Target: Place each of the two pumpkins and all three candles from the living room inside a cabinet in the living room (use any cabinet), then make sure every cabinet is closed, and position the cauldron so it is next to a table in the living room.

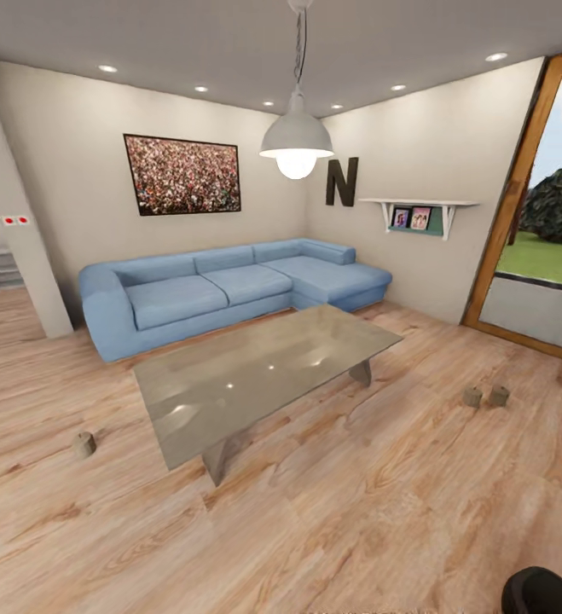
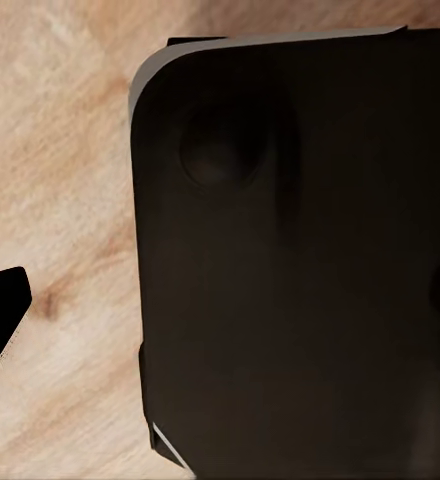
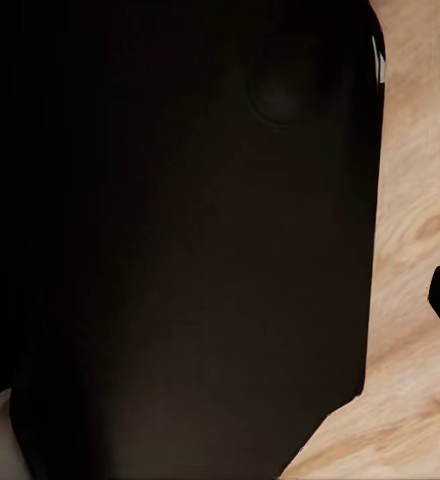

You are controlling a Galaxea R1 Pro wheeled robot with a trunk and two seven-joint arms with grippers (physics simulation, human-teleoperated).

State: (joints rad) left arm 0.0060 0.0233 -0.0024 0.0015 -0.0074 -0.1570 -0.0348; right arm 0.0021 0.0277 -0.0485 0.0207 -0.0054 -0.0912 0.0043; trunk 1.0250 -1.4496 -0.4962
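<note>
— Candles first, where are they?

— Three candles lie on the floor (image 1: 383,512) around the table (image 1: 255,375), which I take as my landmark: one candle (image 1: 84,443) off its near left corner, two more, a left one (image 1: 472,396) and a right one (image 1: 500,395), side by side well off its right end. The sofa (image 1: 221,290) sits behind the table.

— Your grippers?

— I cannot tell whether either is clenched or released; both wrist views are blocked by my own dark body panels over the planks.

— Risks?

— I judge the candles are small and low, so driving close could knock them rolling under the table. The pair sit almost touching, so grasping one may nudge the other away.
</note>
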